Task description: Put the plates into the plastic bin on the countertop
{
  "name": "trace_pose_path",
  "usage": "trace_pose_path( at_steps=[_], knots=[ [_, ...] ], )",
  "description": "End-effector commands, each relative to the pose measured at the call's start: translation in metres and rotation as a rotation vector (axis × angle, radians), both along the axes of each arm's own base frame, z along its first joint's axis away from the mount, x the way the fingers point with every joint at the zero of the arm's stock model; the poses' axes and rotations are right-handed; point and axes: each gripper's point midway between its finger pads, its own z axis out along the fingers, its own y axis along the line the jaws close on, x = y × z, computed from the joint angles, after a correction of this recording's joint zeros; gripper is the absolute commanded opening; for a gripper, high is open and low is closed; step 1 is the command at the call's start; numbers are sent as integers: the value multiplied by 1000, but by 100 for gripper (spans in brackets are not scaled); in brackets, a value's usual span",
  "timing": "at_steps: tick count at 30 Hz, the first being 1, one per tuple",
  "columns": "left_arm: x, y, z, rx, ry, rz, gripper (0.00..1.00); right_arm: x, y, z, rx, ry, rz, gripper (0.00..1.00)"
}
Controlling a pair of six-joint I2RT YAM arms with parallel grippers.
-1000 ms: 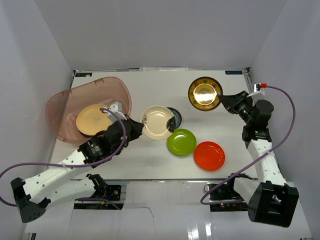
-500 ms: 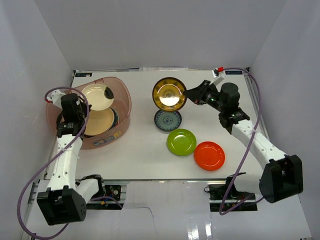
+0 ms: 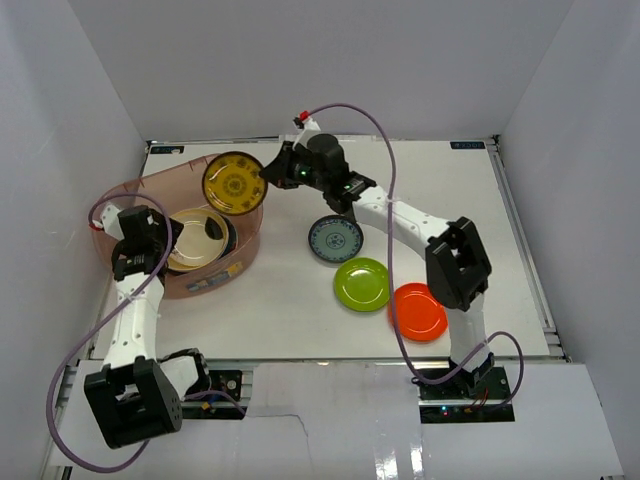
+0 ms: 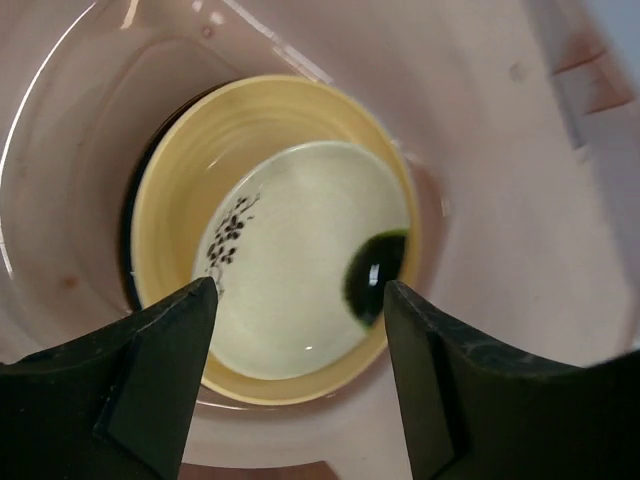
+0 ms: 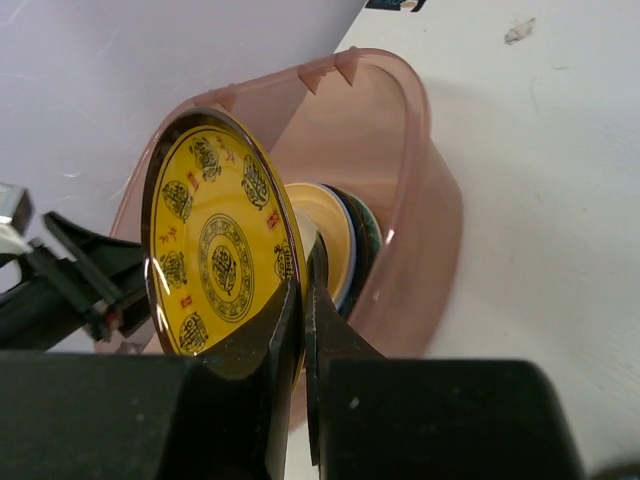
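The yellow patterned plate [image 3: 234,181] is held roughly flat above the far rim of the plastic bin [image 3: 205,285]. The right jaws are clamped together on its rim, and in the right wrist view the thin lip is pinched between the two black fingers [image 5: 285,330]. It looks stiff and glossy, so it will probably not flex. Held by so little rim, though, it may pivot or slip, and a hard drop onto the stack below could chip it. Lowering it close before letting go seems wise.

Inside the bin, a cream plate [image 4: 290,260] with a dark sprig rests in a pale yellow plate [image 4: 160,210], with darker plates beneath. The left jaws stand apart just above this stack, holding nothing.

Out on the bench [image 3: 450,200] three more plates lie flat: a blue-patterned plate [image 3: 335,240], a green plate [image 3: 362,284] touching its near edge, and an orange plate [image 3: 418,311] just beside the green. They seem light, rigid and slick. The raised rim is likely the only place to take hold of each, with one finger slid under the lip.
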Motion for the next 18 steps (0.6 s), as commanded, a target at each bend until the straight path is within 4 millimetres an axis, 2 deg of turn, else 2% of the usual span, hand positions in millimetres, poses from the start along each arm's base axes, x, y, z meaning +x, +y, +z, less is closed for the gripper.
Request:
trace_pose_path(
  at_steps=[1, 3, 4, 5, 7, 8, 11, 12, 13, 16, 17, 18],
  knots=[
    [6, 0, 59, 36, -182, -9, 80, 19, 33, 10, -20, -60, -58, 8],
    [8, -4, 81, 27, -222, -20, 88, 13, 55, 0, -47, -51, -32, 8],
    [11, -5, 89, 20, -233, -27, 89, 18, 67, -3, -54, -73, -35, 8],
    [15, -7, 110, 16, -277, -38, 89, 10, 81, -7, -62, -85, -23, 8],
    [20, -17, 130, -5, -320, -92, 89, 13, 95, -20, -80, -110, -57, 8],
    [22, -24, 149, -11, -357, -132, 89, 3, 107, -25, -89, -125, -42, 8],
    [23, -40, 175, -20, -410, -224, 89, -8, 133, -41, -118, -154, -31, 8],
    [23, -53, 184, -29, -429, -287, 89, -11, 138, -45, -121, -156, -25, 8],
    [22, -59, 187, -34, -435, -318, 89, -17, 147, -57, -133, -152, -14, 8],
    [18, -81, 187, -58, -445, -421, 88, -23, 157, -62, -127, -154, -17, 9],
    [17, -87, 187, -61, -447, -447, 87, -25, 160, -62, -119, -154, -12, 14],
    [14, -93, 183, -63, -443, -473, 86, -27, 161, -61, -115, -156, -8, 24]
  ],
)
